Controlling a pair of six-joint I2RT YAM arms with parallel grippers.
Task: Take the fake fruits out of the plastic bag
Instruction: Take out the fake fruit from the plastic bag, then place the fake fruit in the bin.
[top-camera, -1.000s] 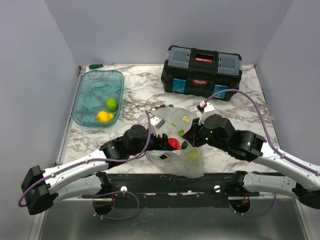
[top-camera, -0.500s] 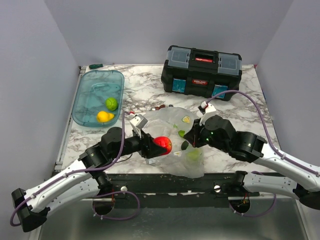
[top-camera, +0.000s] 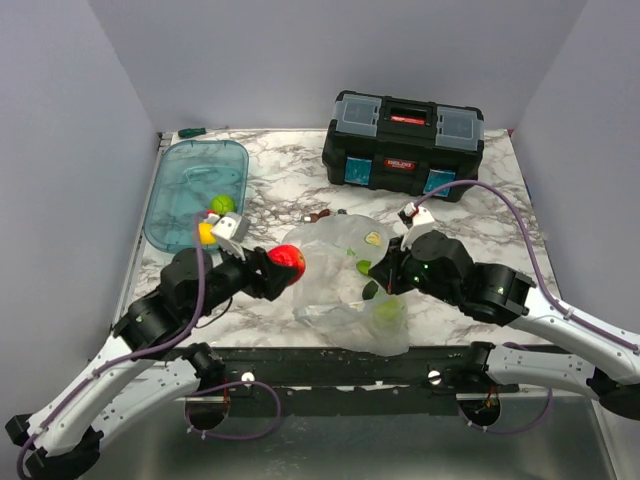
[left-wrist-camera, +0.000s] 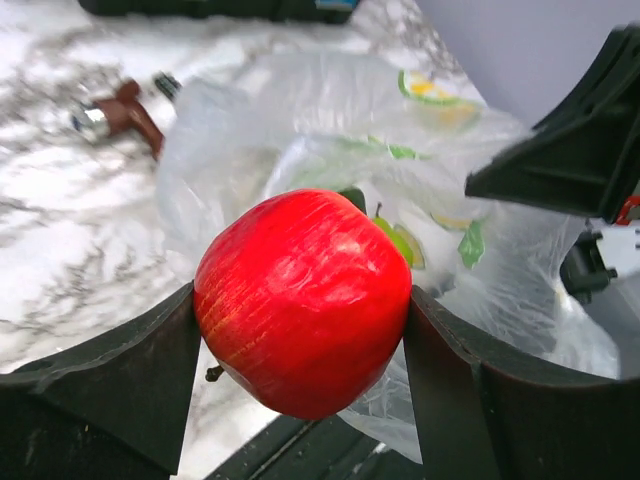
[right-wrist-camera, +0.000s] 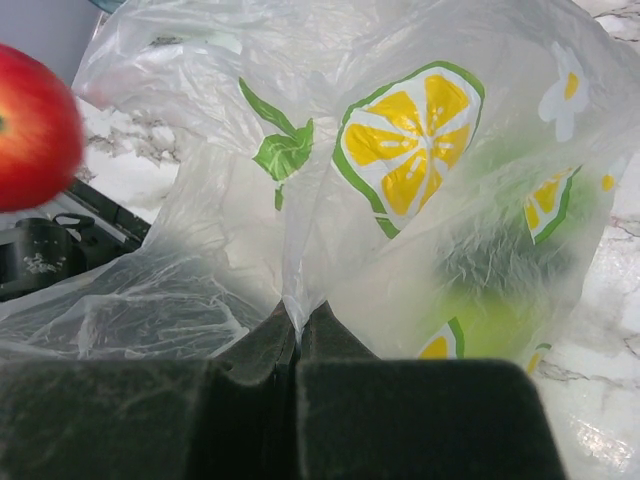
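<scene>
From above, the left hand (top-camera: 280, 272) grips a red apple (top-camera: 290, 262) just left of the bag (top-camera: 340, 245), the tub (top-camera: 185, 185) up-left on that arm's side. Left wrist: apple wedged between both fingers (left-wrist-camera: 110, 390). Right wrist: right hand (right-wrist-camera: 297, 322) pinched together on a bag fold, green fruit (right-wrist-camera: 485, 325) inside.

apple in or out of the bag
Out. The left hand holds the apple bare, with no plastic over it, by the left edge of the bag.
</scene>
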